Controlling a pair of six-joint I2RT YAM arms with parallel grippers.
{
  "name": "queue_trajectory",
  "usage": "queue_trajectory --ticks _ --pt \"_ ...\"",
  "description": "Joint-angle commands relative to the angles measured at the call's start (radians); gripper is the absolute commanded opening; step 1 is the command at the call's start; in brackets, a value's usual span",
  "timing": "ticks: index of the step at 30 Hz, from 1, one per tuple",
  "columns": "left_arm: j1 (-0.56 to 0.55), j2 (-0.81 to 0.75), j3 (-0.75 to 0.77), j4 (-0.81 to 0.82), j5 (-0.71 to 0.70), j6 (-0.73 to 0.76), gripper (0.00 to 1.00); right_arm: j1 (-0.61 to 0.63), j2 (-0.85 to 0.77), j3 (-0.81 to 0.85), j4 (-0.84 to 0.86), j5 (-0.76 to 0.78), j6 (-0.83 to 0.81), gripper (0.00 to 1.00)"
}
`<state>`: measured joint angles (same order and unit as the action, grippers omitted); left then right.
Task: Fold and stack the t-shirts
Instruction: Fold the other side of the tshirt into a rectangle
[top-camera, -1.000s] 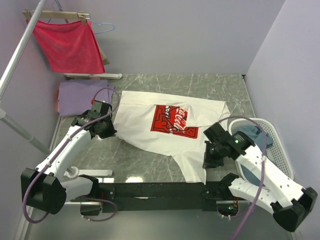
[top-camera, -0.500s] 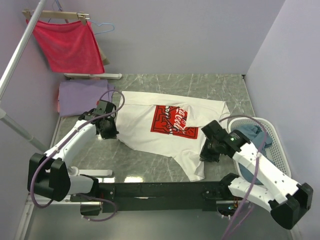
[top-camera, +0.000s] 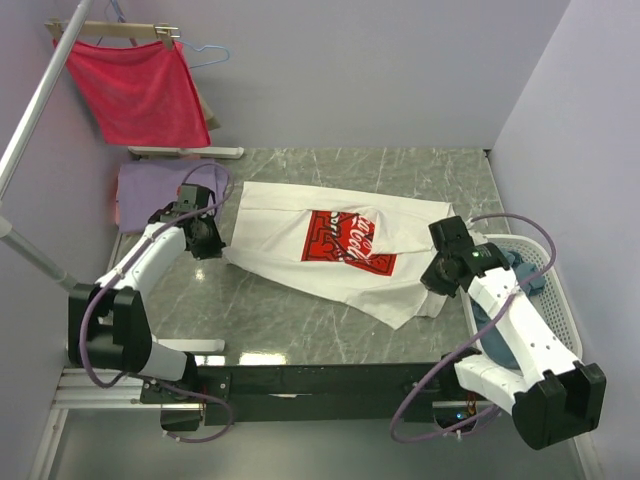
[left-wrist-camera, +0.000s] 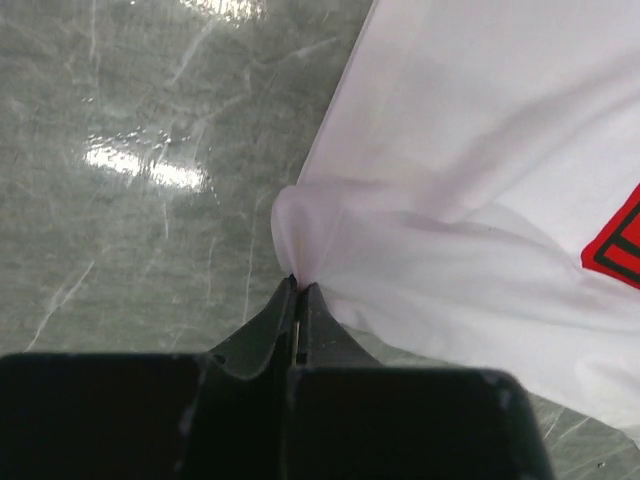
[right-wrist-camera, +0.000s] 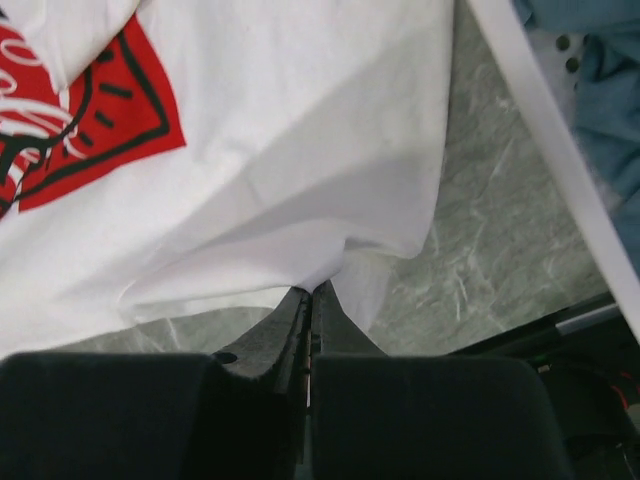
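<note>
Top view: white cotton t-shirt with red square print (top-camera: 285, 255) spread on green marble table (top-camera: 300, 330), left of white slotted plastic laundry basket (top-camera: 562, 300). Plain lavender t-shirt (top-camera: 150, 190) far left of basket.

Left wrist: left gripper (left-wrist-camera: 297, 285) clamped tight on white shirt's edge.

Right wrist: right gripper (right-wrist-camera: 312, 290) pinched closed on the hem, beside basket. Grey-blue t-shirt (right-wrist-camera: 600, 60) inside basket.

Bright, even overhead light fills the top view, and shadows are soft. The polished bench (top-camera: 290, 322) shows pale glare patches nearer than the white t-shirt (top-camera: 280, 250) and, in the left wrist view, left of it. Close up, the shirt's white nearly washes out, and both wrist views go dark and soft-focused below it.
</note>
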<state>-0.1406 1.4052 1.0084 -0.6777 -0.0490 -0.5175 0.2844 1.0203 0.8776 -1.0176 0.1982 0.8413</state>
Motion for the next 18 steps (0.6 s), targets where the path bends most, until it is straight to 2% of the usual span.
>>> queue_trajectory --ticks 1,10,18 --pt "0.012 0.069 0.062 0.070 0.028 0.031 0.01 -0.063 0.058 0.035 0.082 0.049 -0.090 0.00" --pt "0.012 0.242 0.176 0.112 0.066 0.051 0.01 -0.122 0.190 0.040 0.192 0.020 -0.163 0.00" --pt "0.012 0.360 0.298 0.119 0.109 0.040 0.01 -0.131 0.308 0.118 0.203 0.111 -0.192 0.00"
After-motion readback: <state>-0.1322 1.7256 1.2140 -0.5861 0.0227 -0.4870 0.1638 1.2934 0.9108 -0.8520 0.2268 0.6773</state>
